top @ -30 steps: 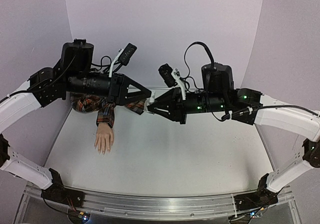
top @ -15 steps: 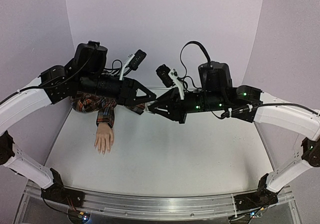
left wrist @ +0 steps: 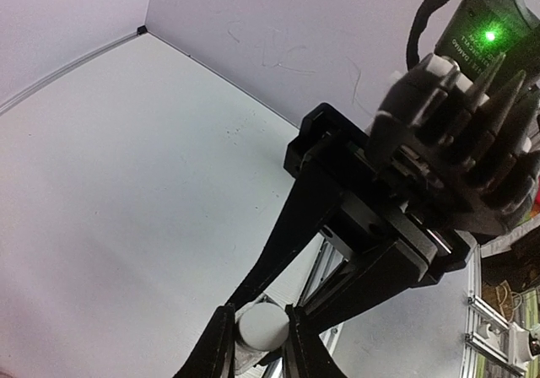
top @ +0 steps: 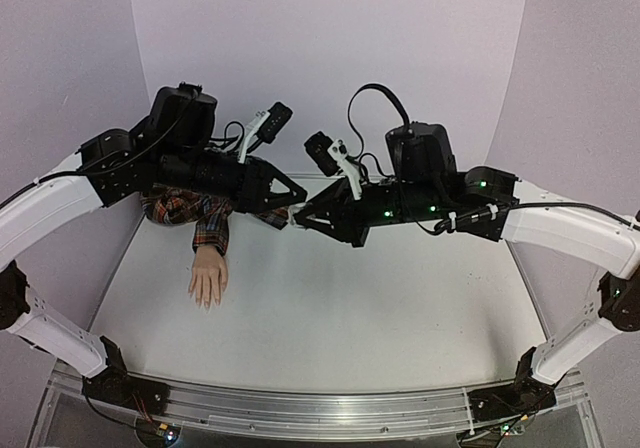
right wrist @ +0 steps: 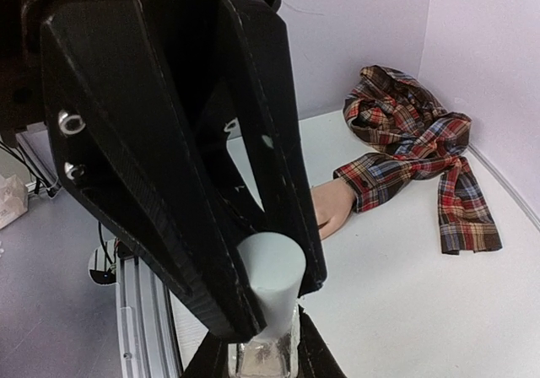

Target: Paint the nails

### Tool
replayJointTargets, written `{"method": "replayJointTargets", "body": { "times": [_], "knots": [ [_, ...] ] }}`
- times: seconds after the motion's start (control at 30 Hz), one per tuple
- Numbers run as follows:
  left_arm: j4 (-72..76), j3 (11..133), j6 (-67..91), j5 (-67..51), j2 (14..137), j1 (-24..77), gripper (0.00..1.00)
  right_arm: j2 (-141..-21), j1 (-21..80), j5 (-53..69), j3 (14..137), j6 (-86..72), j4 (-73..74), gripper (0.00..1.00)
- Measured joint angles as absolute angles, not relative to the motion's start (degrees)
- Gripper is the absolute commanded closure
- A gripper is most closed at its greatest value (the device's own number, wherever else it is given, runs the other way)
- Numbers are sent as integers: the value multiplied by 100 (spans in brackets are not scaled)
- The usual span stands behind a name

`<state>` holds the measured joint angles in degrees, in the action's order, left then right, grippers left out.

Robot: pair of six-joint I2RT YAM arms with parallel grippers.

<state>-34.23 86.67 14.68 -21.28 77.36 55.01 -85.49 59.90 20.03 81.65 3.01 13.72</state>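
Right fingers (top: pixel 318 212), shifted left, grip bottle (right wrist: pixel 265 358); left fingers (left wrist: pixel 217 346) grip cap (left wrist: pixel 261 326); nails (top: pixel 205 302) well apart.

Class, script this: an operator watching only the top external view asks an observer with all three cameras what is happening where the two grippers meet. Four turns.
Operator: The left gripper and right gripper meet tip to tip. What is between them?
Observer: The right wrist view shows a small clear bottle clamped in the right gripper's own fingers.
Operator: And the left one?
Observer: Its fingers are closed on the white cap, which sits atop that bottle.
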Motion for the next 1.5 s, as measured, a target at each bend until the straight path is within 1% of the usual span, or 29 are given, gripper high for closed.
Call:
{"method": "replayJointTargets", "body": {
  "times": [0.03, 0.07, 0.13, 0.23, 0.33, 0.4, 0.5, 0.63, 0.87, 0.97, 1.17, 1.33, 1.5],
  "knots": [
    [-3415, 8661, 1462, -2047, 7736, 5509, 100, -8548, 5999, 1945, 8162, 303, 1376, 44],
    [-3396, 8644, 1469, -1960, 7735, 5514, 100, -8546, 6008, 1869, 8149, 309, 1362, 33],
    [-3230, 8456, 1479, -1761, 7676, 5513, 100, -8499, 6019, 1637, 8025, 364, 1293, 21],
    [-2860, 7821, 1444, -1264, 7461, 5513, 100, -8291, 6022, 1236, 7596, 412, 1271, 12],
    [-2337, 7056, 1315, -706, 7301, 5513, 100, -7960, 5962, 831, 7043, 378, 1290, 8],
    [-1908, 6572, 1209, -322, 7294, 5513, 100, -7679, 5851, 603, 6659, 310, 1312, 2],
    [-1129, 5829, 1084, 221, 7363, 5513, 100, -7187, 5593, 287, 6104, 148, 1330, 2],
    [6, 5055, 1072, 919, 7828, 5507, 100, -6399, 5321, -215, 5529, -70, 1349, 2],
    [1641, 4576, 1200, 1826, 9241, 5505, 100, -5366, 5090, -994, 5004, -391, 1315, 2],
    [2231, 4425, 1245, 2070, 9741, 5505, 100, -5153, 5009, -1181, 4886, -471, 1310, 2],
    [3026, 4344, 1354, 2414, 10266, 5503, 100, -5044, 5000, -1284, 4749, -518, 1317, 2],
    [3440, 4329, 1461, 2512, 10526, 5502, 99, -5034, 5000, -1285, 4733, -532, 1314, 2],
    [3504, 4329, 1618, 2526, 10713, 5502, 96, -5009, 5000, -1284, 4701, -577, 1315, 2]
  ]
}}
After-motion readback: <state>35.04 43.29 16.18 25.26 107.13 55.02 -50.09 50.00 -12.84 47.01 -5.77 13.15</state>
